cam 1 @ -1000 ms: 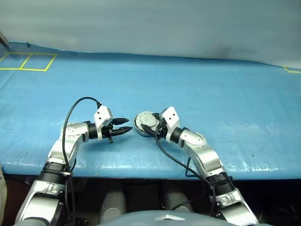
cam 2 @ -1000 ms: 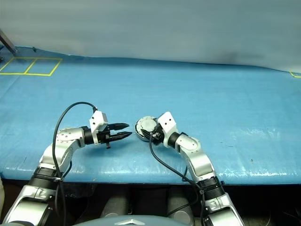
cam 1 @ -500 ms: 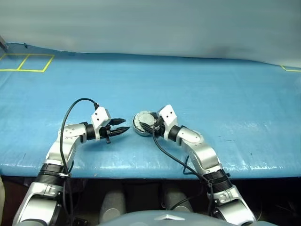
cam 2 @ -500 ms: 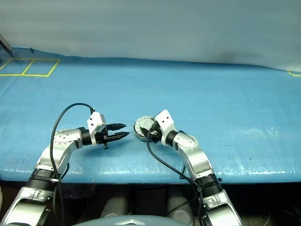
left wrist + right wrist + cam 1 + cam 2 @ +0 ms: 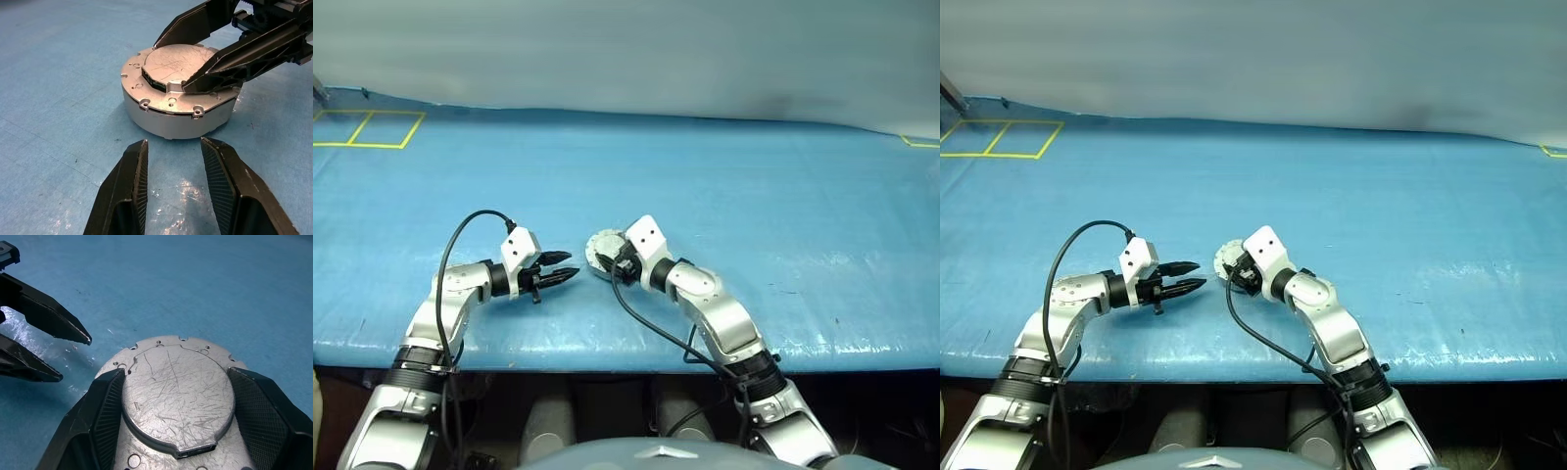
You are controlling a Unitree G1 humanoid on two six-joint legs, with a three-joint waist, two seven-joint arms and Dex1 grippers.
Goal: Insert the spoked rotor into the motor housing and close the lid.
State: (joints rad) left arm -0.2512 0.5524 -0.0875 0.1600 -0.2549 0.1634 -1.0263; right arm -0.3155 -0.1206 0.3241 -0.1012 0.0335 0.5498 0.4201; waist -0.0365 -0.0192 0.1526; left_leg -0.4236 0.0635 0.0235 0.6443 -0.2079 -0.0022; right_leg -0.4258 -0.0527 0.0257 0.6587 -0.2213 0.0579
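So the right gripper [image 5: 173, 396] has its jaws clamped around the lid [image 5: 176, 396] on the housing [image 5: 176, 115]; left gripper [image 5: 173, 171] sits just left, jaws open, on the blue counter [image 5: 754, 196].

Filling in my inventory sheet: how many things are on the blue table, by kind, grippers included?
Motor housing with lid on top: 1
Black two-fingered grippers, left and right: 2
Total: 3
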